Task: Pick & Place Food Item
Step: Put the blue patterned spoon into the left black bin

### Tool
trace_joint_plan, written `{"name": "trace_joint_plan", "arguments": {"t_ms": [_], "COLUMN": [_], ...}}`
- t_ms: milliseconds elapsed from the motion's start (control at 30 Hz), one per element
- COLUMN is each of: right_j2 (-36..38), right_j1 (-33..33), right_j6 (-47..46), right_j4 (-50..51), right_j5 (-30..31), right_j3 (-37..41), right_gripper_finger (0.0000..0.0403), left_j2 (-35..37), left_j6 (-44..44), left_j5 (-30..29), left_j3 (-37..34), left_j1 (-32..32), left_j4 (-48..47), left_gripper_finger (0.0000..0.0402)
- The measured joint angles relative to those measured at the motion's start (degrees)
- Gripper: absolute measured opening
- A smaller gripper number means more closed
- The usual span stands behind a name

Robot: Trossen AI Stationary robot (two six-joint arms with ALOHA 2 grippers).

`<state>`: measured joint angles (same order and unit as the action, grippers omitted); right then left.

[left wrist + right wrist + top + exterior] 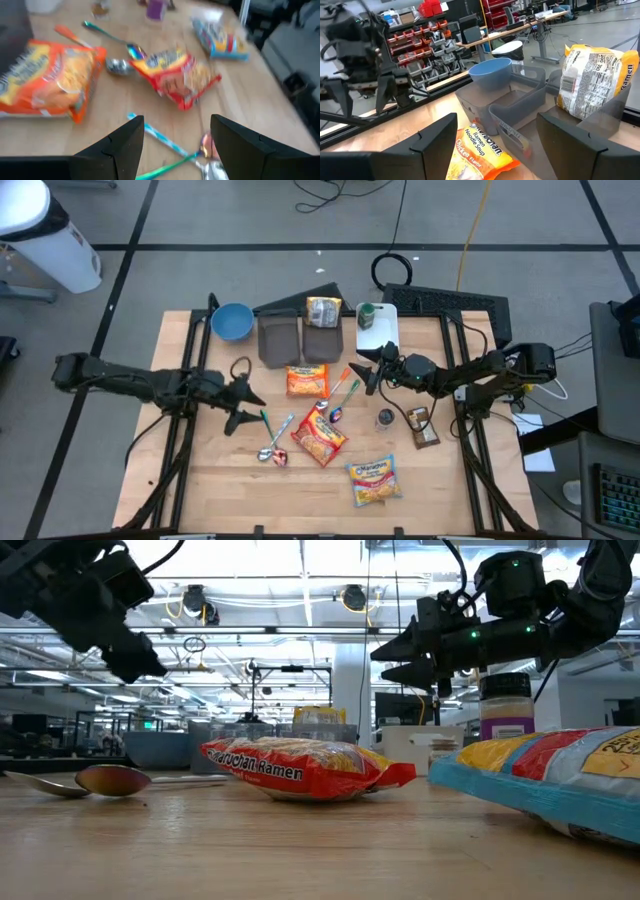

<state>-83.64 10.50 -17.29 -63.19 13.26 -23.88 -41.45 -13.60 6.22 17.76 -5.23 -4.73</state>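
While the red ramen packet [319, 437] lies flat at lower centre of the high view, long axis diagonal, both the left gripper [243, 402] and right gripper [367, 370] hover spread and empty above the wooden table [200, 480]; a grey tiled floor [250, 220] lies beyond.

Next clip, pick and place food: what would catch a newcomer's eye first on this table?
Bright ramen packets dominate: a red ramen packet mid-table, an orange ramen packet just behind it, a blue-edged ramen packet at the front, and one yellow packet standing in a grey bin at the back. The left gripper and right gripper hang above them, jaws open and empty.
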Motion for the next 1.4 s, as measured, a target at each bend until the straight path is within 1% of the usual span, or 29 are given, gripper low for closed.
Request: {"name": "trace_joint_plan", "arguments": {"t_ms": [167, 267, 433, 600, 833, 1033, 1233, 1400], "right_j2": [0.0, 0.0, 0.0, 0.0, 0.0, 0.0, 0.0, 0.0], "right_j1": [0.0, 0.0, 0.0, -0.42, -0.65, -2.78, -5.39, -7.32], "right_j6": [-0.01, -0.01, -1.28, -1.72, -4.03, -4.56, -4.88, -5.88], "right_j4": [-0.01, 0.01, 0.01, 0.14, 4.16, 6.27, 6.05, 6.07], "right_j5": [0.0, -0.02, -0.02, -0.01, -0.02, 0.07, 0.15, 0.21], "right_j3": [0.0, 0.0, 0.0, 0.0, 0.02, 0.02, 0.02, 0.02], "right_gripper_finger": [0.0265, 0.0265, 0.0265, 0.0265, 0.0265, 0.0265, 0.0265, 0.0265], "left_j2": [-5.94, -9.36, -15.38, -21.95, -31.64, -38.88, -44.16, -47.61], "left_j6": [1.72, 1.03, -1.18, -1.99, -6.9, -11.09, -12.48, -13.47], "left_j5": [-8.84, -12.53, -16.1, -19.52, -23.13, -25.02, -29.89, -33.36], "left_j3": [0.02, 0.32, 3.0, 8.03, 13.93, 16.54, 19.74, 19.98], "left_j1": [-7.44, -10.92, -17.1, -23.43, -31.08, -36.04, -39.66, -40.82], "left_j4": [0.06, 0.09, 0.29, -0.56, -6.56, -7.22, -10.12, -10.86], "left_gripper_finger": [0.0239, 0.0239, 0.0239, 0.0239, 0.0239, 0.0239, 0.0239, 0.0239]}}
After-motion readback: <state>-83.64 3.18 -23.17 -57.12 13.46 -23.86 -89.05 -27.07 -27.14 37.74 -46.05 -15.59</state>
